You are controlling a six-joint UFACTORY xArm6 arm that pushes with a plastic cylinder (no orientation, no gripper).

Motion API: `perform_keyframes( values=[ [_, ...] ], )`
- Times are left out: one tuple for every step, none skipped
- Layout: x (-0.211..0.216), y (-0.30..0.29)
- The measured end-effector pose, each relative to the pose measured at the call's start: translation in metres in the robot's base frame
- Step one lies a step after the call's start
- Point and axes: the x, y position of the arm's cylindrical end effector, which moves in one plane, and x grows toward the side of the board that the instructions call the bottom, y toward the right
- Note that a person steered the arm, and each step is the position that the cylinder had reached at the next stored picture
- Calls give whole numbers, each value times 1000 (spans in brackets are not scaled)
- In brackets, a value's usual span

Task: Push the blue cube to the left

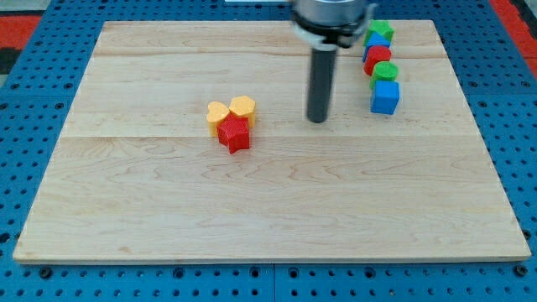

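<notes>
The blue cube [385, 97] sits on the wooden board [268, 193] at the view's upper right, at the bottom end of a column of blocks. My tip [317, 120] moves low over the board to the left of the blue cube, slightly lower in the view, with a clear gap between them. The dark rod rises from the tip to the view's top edge.
Above the blue cube in the column are a green cylinder [385, 71], a red block [377, 57], a blue block [377, 41] and a green star-shaped block [380, 30]. Left of centre, a yellow heart-shaped block and a yellow hexagonal block touch a red star-shaped block [235, 133].
</notes>
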Motion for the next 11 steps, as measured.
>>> perform_keyframes(
  values=[
    [0,61],
    [0,122],
    [-11,153],
    [-31,134],
    [-37,118],
    [-39,117],
    [-39,113],
    [-39,110],
    [-38,105],
    [-36,88],
    [-35,71]
  ],
)
